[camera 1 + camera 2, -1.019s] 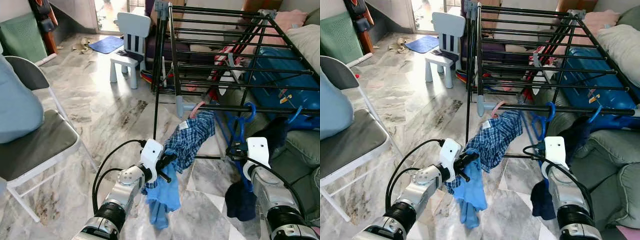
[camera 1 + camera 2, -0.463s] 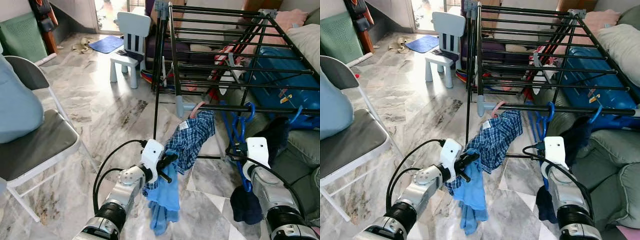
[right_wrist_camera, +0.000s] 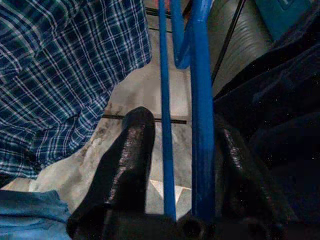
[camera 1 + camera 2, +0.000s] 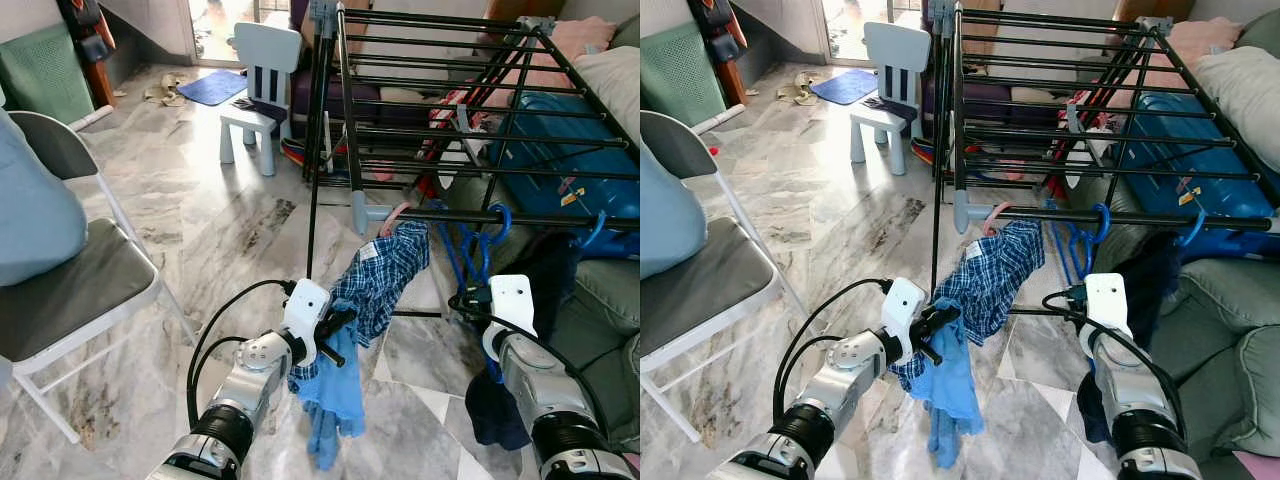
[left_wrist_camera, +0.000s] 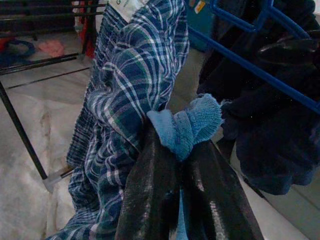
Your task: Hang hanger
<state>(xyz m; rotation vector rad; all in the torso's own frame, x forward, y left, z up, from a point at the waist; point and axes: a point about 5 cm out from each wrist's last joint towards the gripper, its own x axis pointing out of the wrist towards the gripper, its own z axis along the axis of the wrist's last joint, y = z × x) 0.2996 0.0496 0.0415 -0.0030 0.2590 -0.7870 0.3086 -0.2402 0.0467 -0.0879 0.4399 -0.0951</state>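
A black drying rack (image 4: pixel 440 214) stands ahead. A blue hanger (image 4: pixel 480 250) hooks over its front rail, with a dark garment (image 4: pixel 498 410) hanging from it. My right gripper (image 3: pixel 182 122) is open around the hanger's blue bars (image 3: pixel 200 100), just below the rail. A plaid shirt (image 4: pixel 385 275) hangs from a pink hanger hook (image 4: pixel 398 212) on the same rail. Lower left of the rail, my left gripper (image 5: pixel 177 150) is shut on a fold of light blue cloth (image 4: pixel 335 400) beside the plaid shirt.
A grey folding chair (image 4: pixel 70 290) stands at the left and a small pale child's chair (image 4: pixel 260 70) further back. Under the rack lie a blue suitcase (image 4: pixel 570 140) and other clothes. A green sofa (image 4: pixel 605 290) is at the right.
The dark garment has swung a little lower and to the right. The light blue cloth has shifted slightly under my left gripper. Both arms have hardly moved.
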